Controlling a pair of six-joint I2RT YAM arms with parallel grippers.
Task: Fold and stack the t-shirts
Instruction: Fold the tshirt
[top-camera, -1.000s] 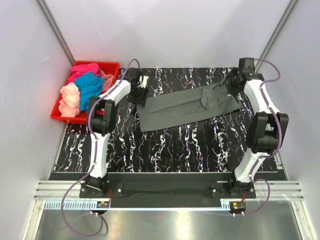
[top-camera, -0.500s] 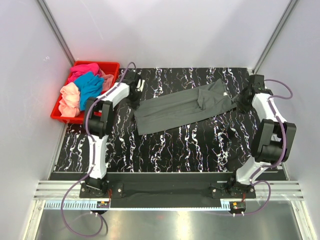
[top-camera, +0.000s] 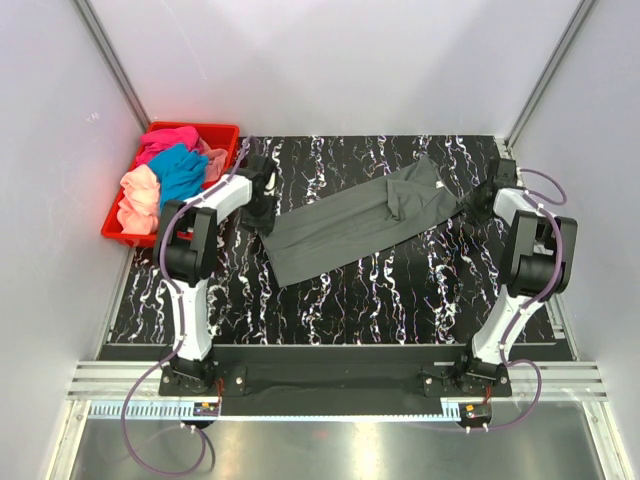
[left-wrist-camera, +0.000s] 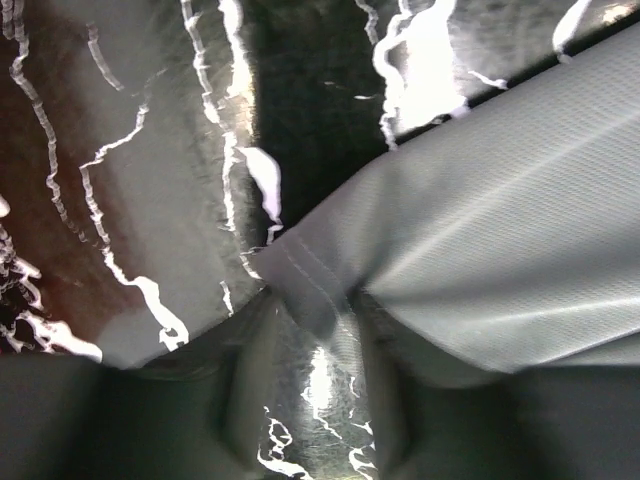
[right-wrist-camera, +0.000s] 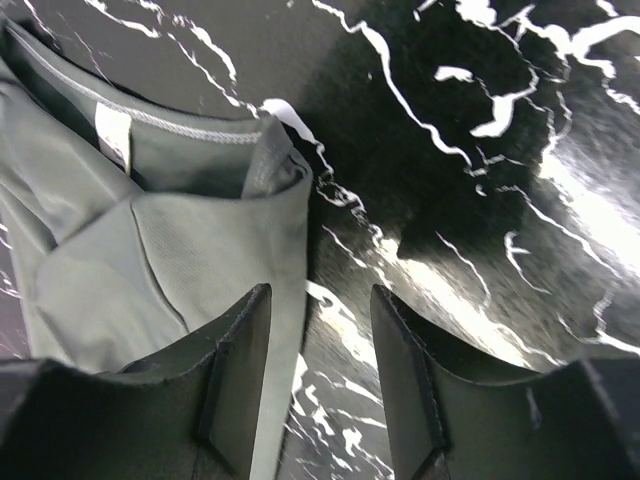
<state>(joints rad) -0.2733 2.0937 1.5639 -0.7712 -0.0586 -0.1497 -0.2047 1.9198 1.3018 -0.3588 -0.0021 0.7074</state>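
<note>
A dark grey t-shirt (top-camera: 365, 215) lies folded into a long strip, slanting across the black marbled table (top-camera: 400, 290). My left gripper (top-camera: 262, 197) is at its left end. In the left wrist view the hemmed corner (left-wrist-camera: 300, 275) lies at the tips of my left gripper (left-wrist-camera: 315, 310), whose jaws stand apart with table showing between them. My right gripper (top-camera: 497, 187) is open just off the shirt's right end. In the right wrist view its left finger (right-wrist-camera: 240, 350) is over the cloth edge and the other over bare table, near the white neck tag (right-wrist-camera: 113, 133).
A red crate (top-camera: 120, 232) off the table's far left corner holds magenta (top-camera: 168, 140), teal (top-camera: 182, 172) and peach (top-camera: 138, 195) t-shirts. White walls stand close on the left, back and right.
The right gripper came down at the shirt's right end and now sits beside it. The left gripper moved level to the shirt's left corner. The strip has turned, its left end nearer me.
</note>
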